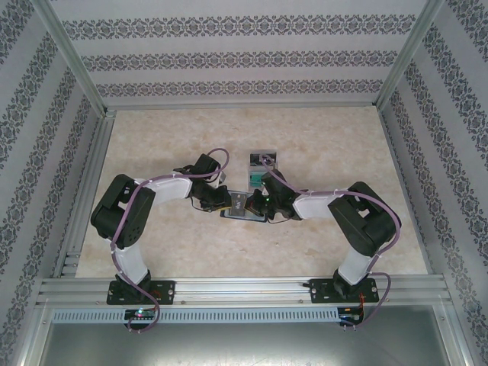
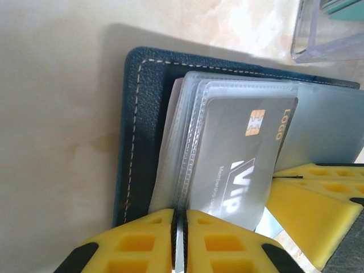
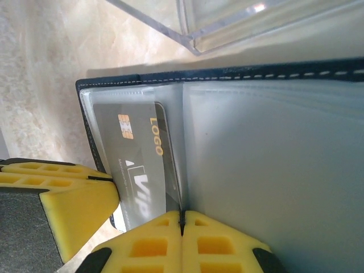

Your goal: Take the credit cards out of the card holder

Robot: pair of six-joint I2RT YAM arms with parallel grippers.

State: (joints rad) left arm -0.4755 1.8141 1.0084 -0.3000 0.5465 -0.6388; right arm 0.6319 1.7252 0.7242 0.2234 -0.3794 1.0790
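The card holder [image 2: 142, 125] lies open in the middle of the table [image 1: 152, 152] (just beside a clear box [image 1: 259, 160]). A grey card [image 2: 239, 165] sits in one of its see-through pockets. The left gripper [image 2: 178, 219] is still closing and the right gripper [image 3: 182, 219] is pinched tight on a thin pocket edge.

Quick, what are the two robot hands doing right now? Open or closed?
Left gripper: fingers still closing on the card holder's clear sleeves.
Right gripper: fingers closed at the grey card's edge; card or sleeve, cannot tell.

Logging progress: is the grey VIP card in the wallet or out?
In: the card lies behind a clear sleeve of the opened wallet, chip end inside.
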